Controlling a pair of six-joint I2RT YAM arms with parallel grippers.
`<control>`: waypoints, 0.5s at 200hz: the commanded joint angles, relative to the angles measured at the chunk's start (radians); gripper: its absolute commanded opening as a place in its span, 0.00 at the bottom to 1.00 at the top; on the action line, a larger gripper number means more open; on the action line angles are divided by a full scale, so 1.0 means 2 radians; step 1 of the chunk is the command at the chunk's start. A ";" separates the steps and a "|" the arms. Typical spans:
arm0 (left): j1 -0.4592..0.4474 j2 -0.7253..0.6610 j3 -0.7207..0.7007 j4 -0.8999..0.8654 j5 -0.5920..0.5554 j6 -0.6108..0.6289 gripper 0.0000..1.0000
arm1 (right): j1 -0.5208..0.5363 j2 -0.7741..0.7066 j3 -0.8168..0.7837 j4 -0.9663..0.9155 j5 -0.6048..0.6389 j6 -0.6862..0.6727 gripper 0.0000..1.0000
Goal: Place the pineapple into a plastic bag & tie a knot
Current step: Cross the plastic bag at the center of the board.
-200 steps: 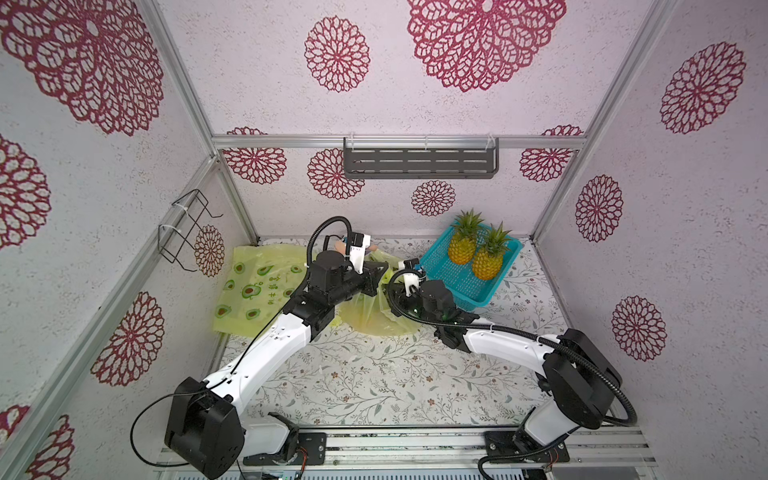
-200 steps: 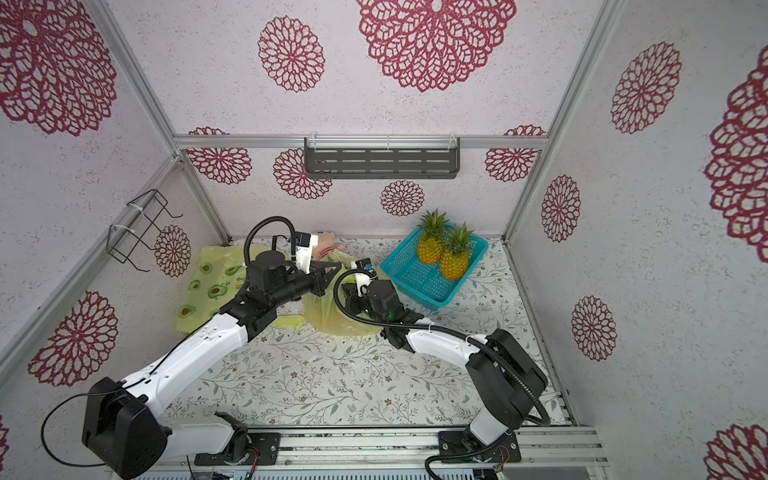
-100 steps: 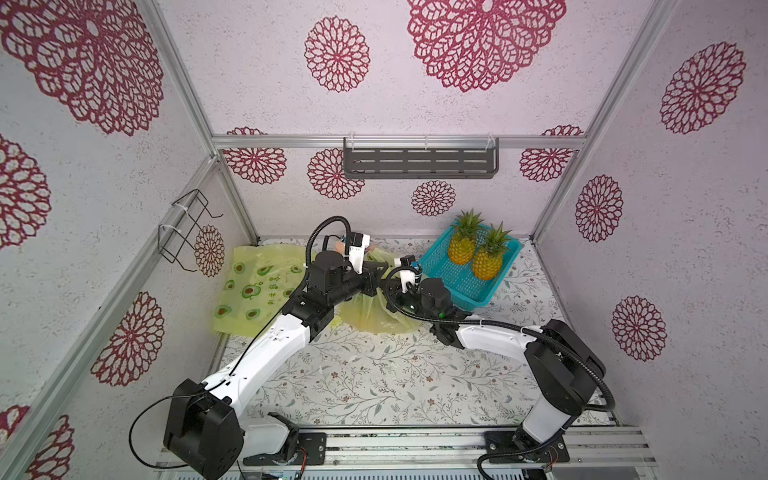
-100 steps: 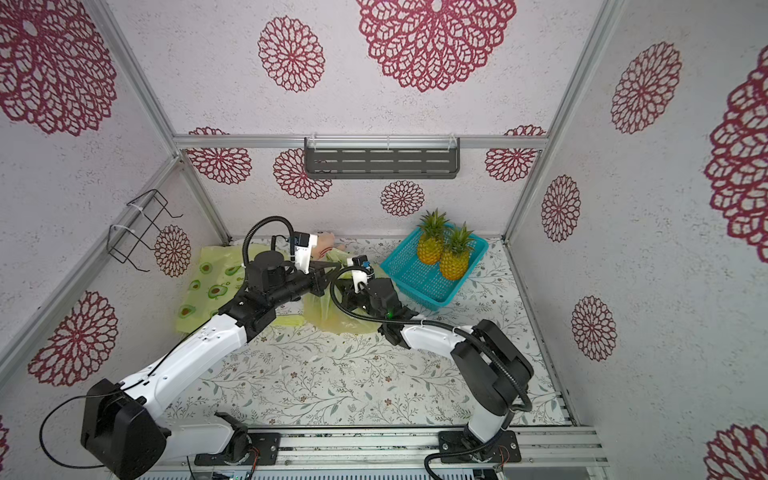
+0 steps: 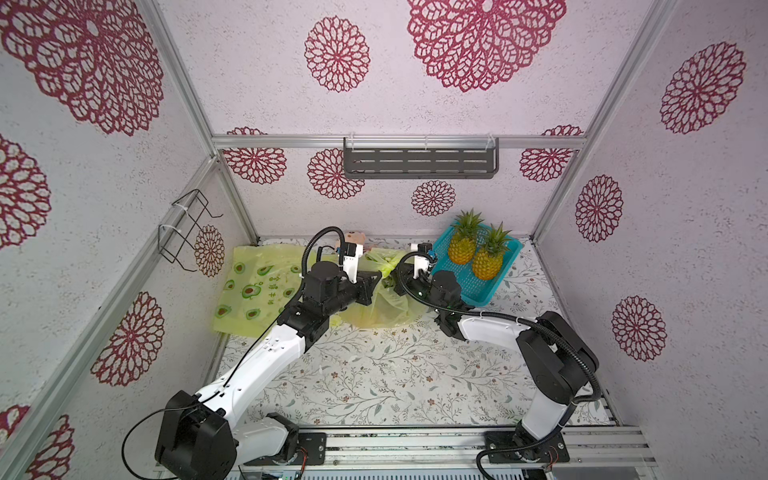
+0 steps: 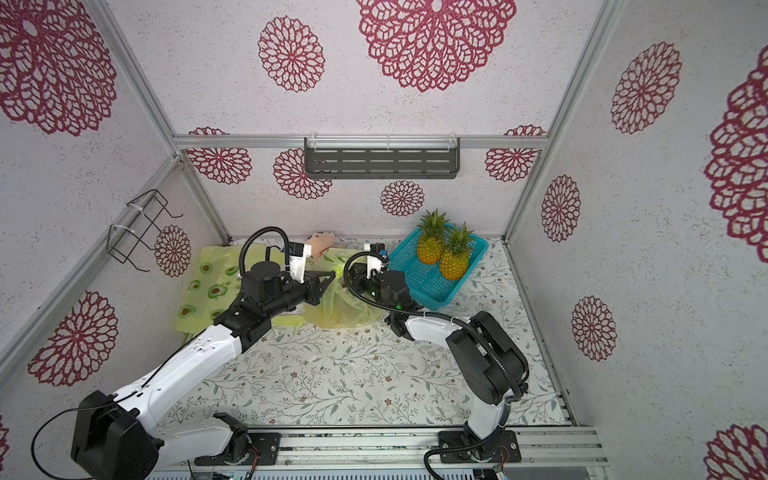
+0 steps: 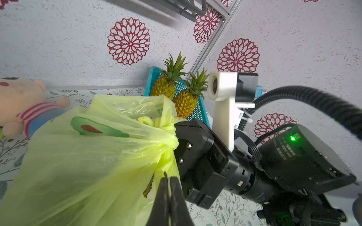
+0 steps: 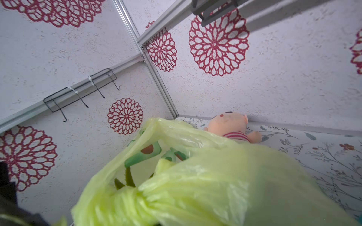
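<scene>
Knot-tying seems under way: the pineapple (image 8: 126, 179) sits inside the yellow-green avocado-print plastic bag (image 7: 94, 160) on the floral table (image 5: 374, 374). The left hand (image 7: 168, 176) and right hand (image 5: 391, 282) are both clamped on its gathered mouth. The next move likely calls for crossing and pulling the ends.

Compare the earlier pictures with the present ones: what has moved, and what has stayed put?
The right arm's elbow swung inward toward the left arm; the right gripper stayed shut on the plastic bag. The left gripper stayed clamped on it too. The basket, pineapples and plush toy did not move.
</scene>
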 commanded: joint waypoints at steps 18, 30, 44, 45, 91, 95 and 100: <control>0.004 -0.001 -0.003 0.001 0.011 -0.009 0.00 | -0.005 0.021 0.019 0.083 -0.060 0.044 0.00; 0.004 0.001 0.001 0.001 0.012 -0.007 0.00 | 0.001 0.031 0.023 0.080 -0.055 0.041 0.00; 0.004 0.002 0.008 0.001 0.012 -0.004 0.00 | 0.009 0.040 0.021 0.074 -0.045 0.030 0.00; 0.004 0.002 0.009 0.001 0.012 -0.004 0.00 | 0.010 0.041 0.020 0.073 -0.044 0.029 0.00; 0.005 0.002 0.014 -0.002 0.018 -0.003 0.00 | 0.010 0.059 0.028 0.060 0.027 0.020 0.00; 0.005 0.000 0.012 -0.002 0.018 -0.005 0.00 | 0.009 0.059 0.032 0.059 0.035 0.018 0.00; 0.005 -0.002 0.010 -0.002 0.018 -0.007 0.00 | 0.006 0.059 0.036 0.060 0.044 0.017 0.00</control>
